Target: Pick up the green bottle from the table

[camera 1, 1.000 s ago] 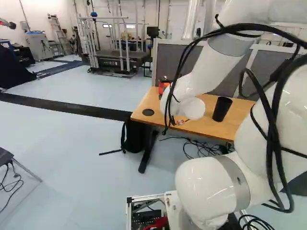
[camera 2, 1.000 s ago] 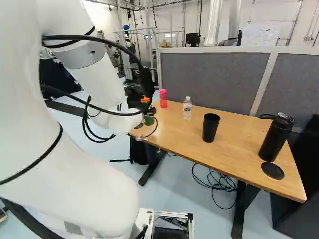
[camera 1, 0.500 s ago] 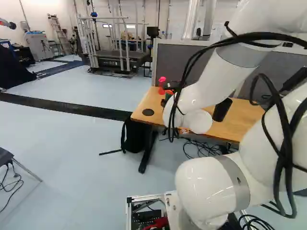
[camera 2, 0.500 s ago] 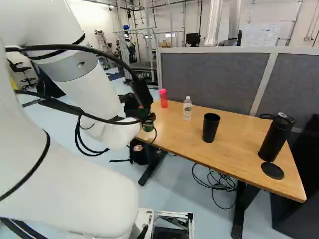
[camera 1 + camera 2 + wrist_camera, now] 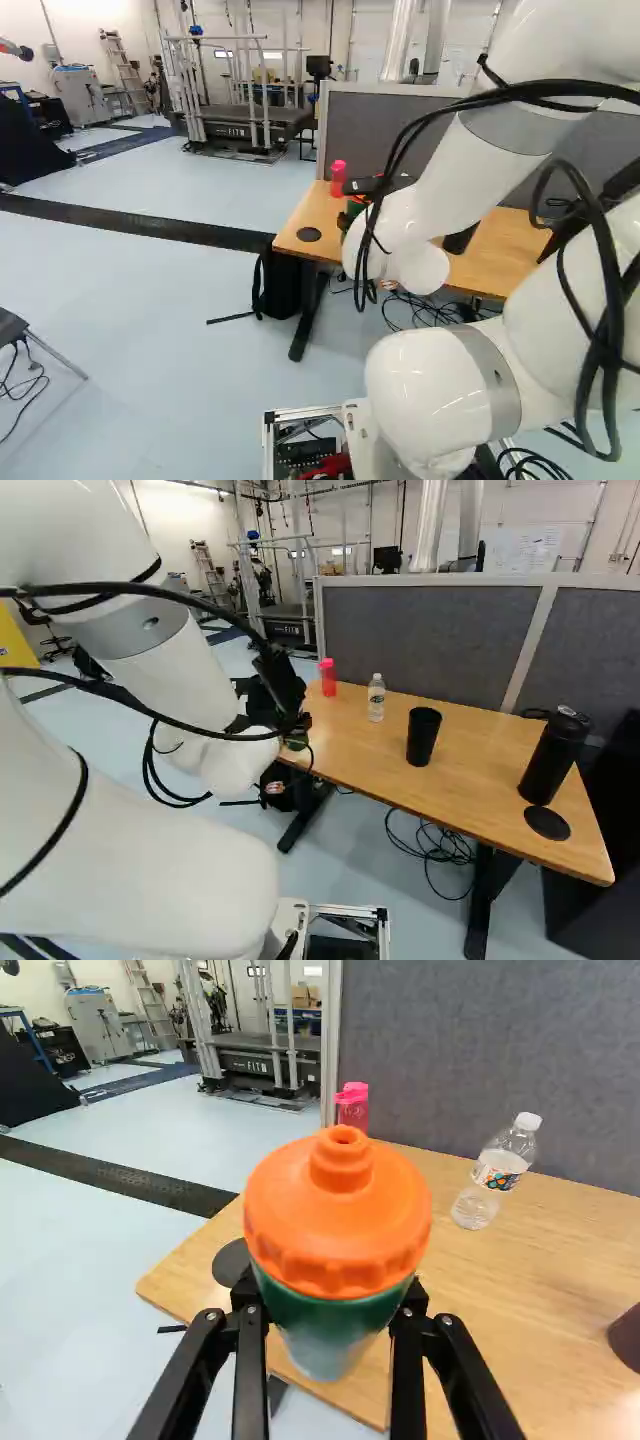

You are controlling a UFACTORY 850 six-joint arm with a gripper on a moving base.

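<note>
In the right base view my gripper (image 5: 301, 723) is mostly hidden behind the white wrist, near the table's left corner. A bit of the green bottle (image 5: 296, 742) shows just below it. In the wrist view the gripper (image 5: 330, 1325) is shut on the green bottle (image 5: 330, 1310), one finger against each side below its orange cap (image 5: 338, 1210). The bottle's pale lower end shows over the corner of the wooden table (image 5: 480, 1330); whether it touches the wood, I cannot tell.
On the table stand a pink bottle (image 5: 328, 677), a clear water bottle (image 5: 376, 698), a black cup (image 5: 423, 736) and a black flask (image 5: 553, 758). A grey partition (image 5: 420, 635) rises behind. Cables (image 5: 440, 842) lie under the table.
My arm has shifted, its wrist lower in both base views, and the bottle in the gripper has gone with it. The base, the table and the other things on it have stayed put.
</note>
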